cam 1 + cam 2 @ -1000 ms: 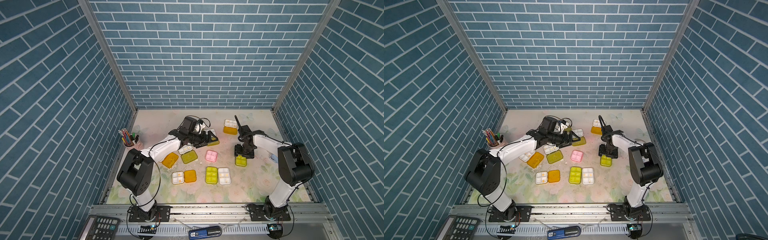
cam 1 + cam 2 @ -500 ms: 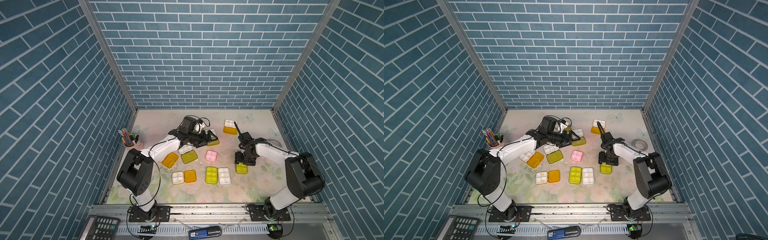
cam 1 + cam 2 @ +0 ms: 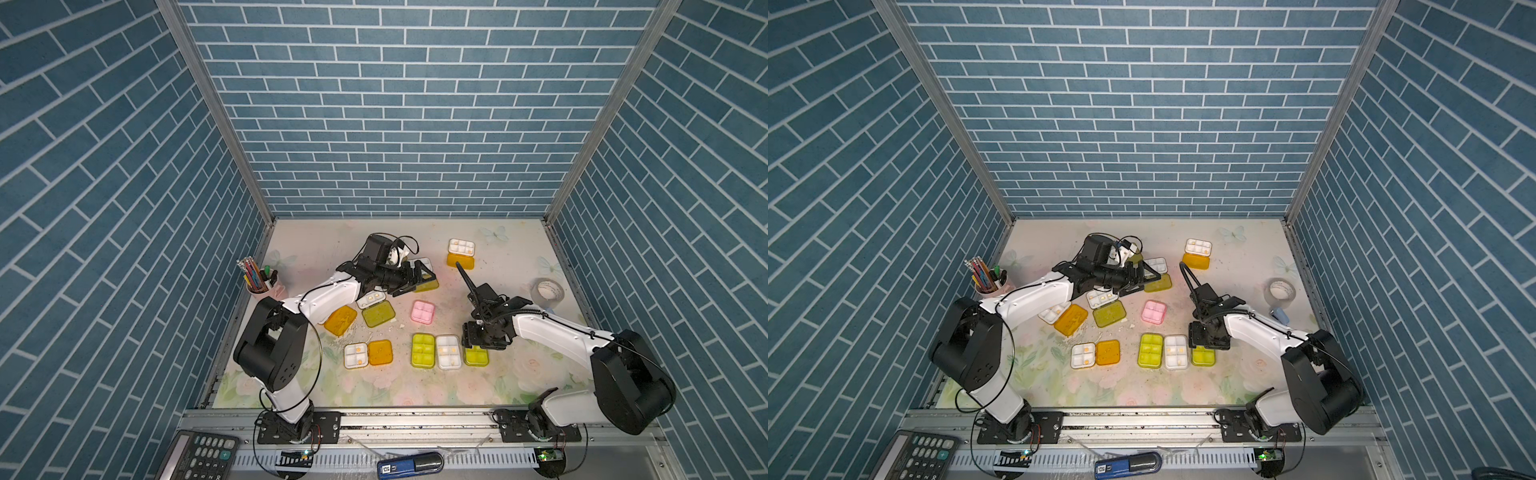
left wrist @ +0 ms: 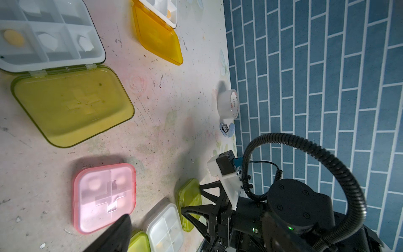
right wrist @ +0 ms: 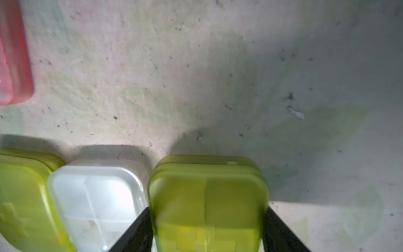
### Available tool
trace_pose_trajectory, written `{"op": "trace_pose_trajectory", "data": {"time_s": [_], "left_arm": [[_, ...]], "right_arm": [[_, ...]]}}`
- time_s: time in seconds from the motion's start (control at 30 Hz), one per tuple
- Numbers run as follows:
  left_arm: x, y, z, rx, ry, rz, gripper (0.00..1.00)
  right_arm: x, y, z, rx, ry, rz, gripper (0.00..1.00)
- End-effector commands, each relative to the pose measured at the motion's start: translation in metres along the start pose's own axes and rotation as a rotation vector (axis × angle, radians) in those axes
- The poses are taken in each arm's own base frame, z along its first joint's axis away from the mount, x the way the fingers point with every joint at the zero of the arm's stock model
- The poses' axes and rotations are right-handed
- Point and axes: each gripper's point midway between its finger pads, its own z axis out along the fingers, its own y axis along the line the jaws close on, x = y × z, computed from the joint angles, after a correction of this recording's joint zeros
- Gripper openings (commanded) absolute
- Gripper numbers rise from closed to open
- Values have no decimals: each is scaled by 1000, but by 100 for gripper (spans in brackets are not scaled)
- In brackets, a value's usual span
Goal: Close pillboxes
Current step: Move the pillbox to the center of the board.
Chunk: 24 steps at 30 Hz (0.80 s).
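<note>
The yellow-green pillbox [image 5: 207, 203] is smooth, translucent plastic; the open tray [image 4: 50, 32], glossy white plastic; the tabletop [image 4: 163, 98], matt and scuffed.

- the middle pillbox [image 3: 423, 311] is set at the centre of the table [image 3: 498, 386].
- a row of three pillboxes [image 3: 448, 352] is laid side by side at 5 o'clock of it.
- the end pillbox [image 3: 476, 356], at the row's 3 o'clock end, is straddled by the right gripper [image 5: 209, 207].
- the far pillbox [image 3: 460, 253] is placed at 1 o'clock, the tape roll [image 3: 548, 289] at 3 o'clock, the pen cup [image 3: 259, 286] at 9 o'clock.
- the calculator [image 3: 199, 455] is left off the table, at 8 o'clock.
</note>
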Motion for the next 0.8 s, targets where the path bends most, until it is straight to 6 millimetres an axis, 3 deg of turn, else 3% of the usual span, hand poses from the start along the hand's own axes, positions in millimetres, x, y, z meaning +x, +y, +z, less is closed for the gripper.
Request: {"op": "trace_pose_trajectory", "data": {"time_s": [0.0, 0.43, 0.77], "left_arm": [[-2, -7, -6, 23, -19, 21, 95], [-3, -10, -6, 36, -16, 27, 95], [-5, -12, -7, 41, -17, 33, 95]], "right_arm": [[3, -2, 6, 19, 8, 41, 66], [0, 2, -2, 13, 11, 16, 83], [-9, -2, -29, 49, -41, 12, 84]]}}
